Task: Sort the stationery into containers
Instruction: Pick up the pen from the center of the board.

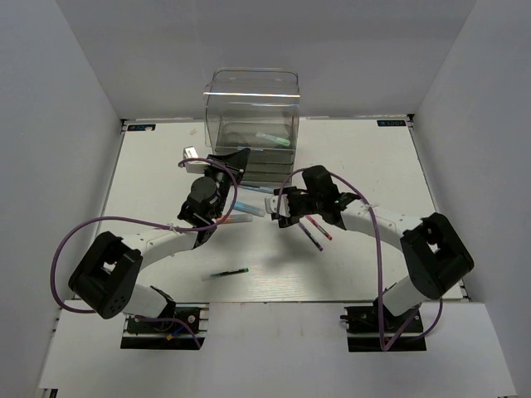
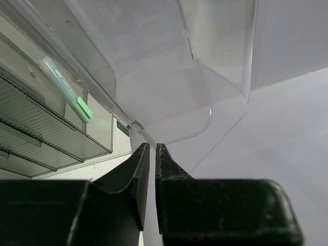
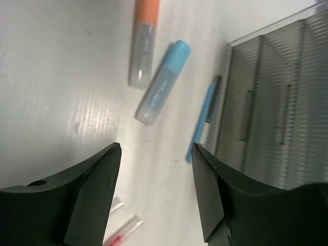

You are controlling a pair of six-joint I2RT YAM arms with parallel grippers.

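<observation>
On the white bench we see the tall clear smoky-grey plastic drawer unit at the far edge, with a stubby mint-green marker lying in its upper tray. Our left pincer is closed beside the unit's clear edge, with nothing visible between its jaws. Our right pincer gapes empty above the stubby orange marker, the stubby light blue marker and the thin blue pen. The print on their barrels is too blurred to read.

Bright, even overhead light; shadows soft. Glare streak along top of clear drawer unit (top camera). Wrist cams: near foreground blurred, sheen patch on table, mild softness overall.
</observation>
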